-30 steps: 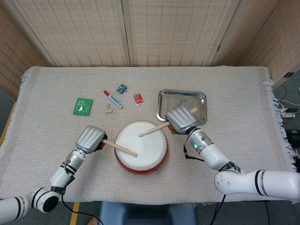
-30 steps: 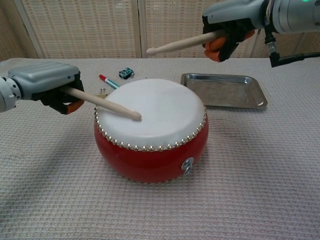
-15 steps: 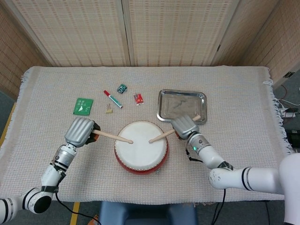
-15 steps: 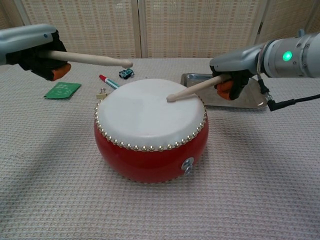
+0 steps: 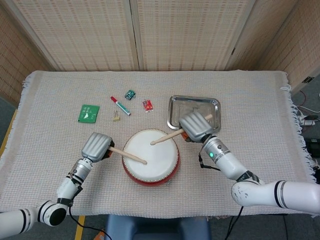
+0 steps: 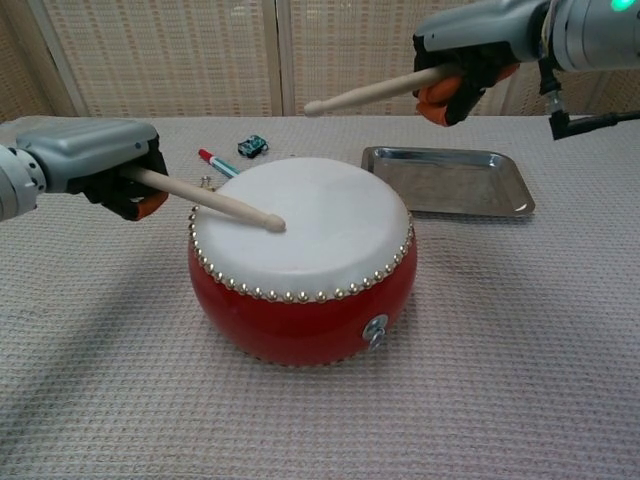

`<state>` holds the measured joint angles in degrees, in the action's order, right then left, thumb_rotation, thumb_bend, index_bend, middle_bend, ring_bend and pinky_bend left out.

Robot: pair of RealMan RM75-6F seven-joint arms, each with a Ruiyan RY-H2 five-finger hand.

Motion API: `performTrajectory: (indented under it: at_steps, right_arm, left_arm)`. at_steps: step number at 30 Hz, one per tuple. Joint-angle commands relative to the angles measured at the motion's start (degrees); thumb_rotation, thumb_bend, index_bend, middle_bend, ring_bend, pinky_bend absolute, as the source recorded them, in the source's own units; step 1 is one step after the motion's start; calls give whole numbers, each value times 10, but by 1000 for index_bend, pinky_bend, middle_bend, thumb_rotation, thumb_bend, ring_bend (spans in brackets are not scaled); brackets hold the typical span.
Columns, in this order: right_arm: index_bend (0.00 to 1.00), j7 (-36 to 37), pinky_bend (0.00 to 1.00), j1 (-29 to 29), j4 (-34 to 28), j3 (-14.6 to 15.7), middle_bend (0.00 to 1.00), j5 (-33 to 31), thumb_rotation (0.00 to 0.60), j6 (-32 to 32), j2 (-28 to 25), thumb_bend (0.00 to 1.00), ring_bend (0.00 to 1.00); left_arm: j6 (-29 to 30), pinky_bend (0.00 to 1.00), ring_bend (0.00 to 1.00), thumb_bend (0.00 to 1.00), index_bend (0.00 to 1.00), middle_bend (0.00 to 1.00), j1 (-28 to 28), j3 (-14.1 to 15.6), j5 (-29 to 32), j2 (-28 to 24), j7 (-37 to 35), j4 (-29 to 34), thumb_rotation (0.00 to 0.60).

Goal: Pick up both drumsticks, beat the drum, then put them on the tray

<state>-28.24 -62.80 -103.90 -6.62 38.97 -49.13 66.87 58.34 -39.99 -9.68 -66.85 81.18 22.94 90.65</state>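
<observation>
The left hand [image 6: 95, 160] grips a drumstick [image 6: 205, 200], its tip down on the drum [image 6: 300, 260] skin. The right hand [image 6: 470, 45] clasps the other drumstick [image 6: 370, 93] raised above the drum, the tray [image 6: 448, 180] just behind.

A red drum [image 6: 300, 255] with a white skin and a band of silver studs sits on a beige woven cloth [image 5: 250, 95]. Two pale wooden drumsticks [image 6: 205, 201] are held by grey hands [image 5: 96, 146] with orange-and-black palms. At one o'clock from the drum lies a silver metal tray [image 5: 194, 110]; at eleven o'clock, a green card [image 5: 88, 113] and a red-and-teal marker [image 5: 120, 106]. Tan woven screens [image 5: 150, 30] stand behind.
</observation>
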Motion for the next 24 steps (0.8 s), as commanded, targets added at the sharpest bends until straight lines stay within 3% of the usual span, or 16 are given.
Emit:
performTrajectory:
  at_steps: [1,3,5,9,14,17,21,24]
  right_arm:
    - [1000,-11,1000,-4,25,15,1000,-13,600,16,21,747,1000]
    - [1000,-24,1000,-9,53,31,1000,-26,600,28,43,746,1000]
    - [1000,-64,1000,-19,107,72,1000,-54,600,50,87,746,1000]
    - [1000,-33,1000,-11,95,41,1000,-40,600,24,88,746,1000]
    - [1000,21,1000,11,18,-4,1000,15,600,-9,23,746,1000]
    - [1000,39,1000,20,-9,-17,1000,33,600,-15,-5,746,1000]
    - [1000,34,1000,20,-2,-9,1000,28,600,-3,-6,746,1000]
    - [1000,3,1000,8,32,15,1000,6,600,17,21,746,1000]
  left_arm:
    - [19,1000,1000,683,1000,1000,6,-11,-3,-21,-16,24,600]
    - [33,1000,1000,684,1000,1000,12,-21,-9,-40,-30,44,600]
    - [50,1000,1000,685,1000,1000,19,-35,-18,-68,-51,73,600]
    - [32,1000,1000,684,1000,1000,14,-24,-14,-65,-48,69,600]
    - [-1,1000,1000,684,1000,1000,-3,-1,6,-15,-19,19,600]
    - [-19,1000,1000,684,1000,1000,-13,13,17,10,7,-12,600]
    - [-11,1000,1000,684,1000,1000,-14,10,22,11,17,-13,600]
    - [20,1000,1000,684,1000,1000,-5,-8,11,-15,-2,16,600]
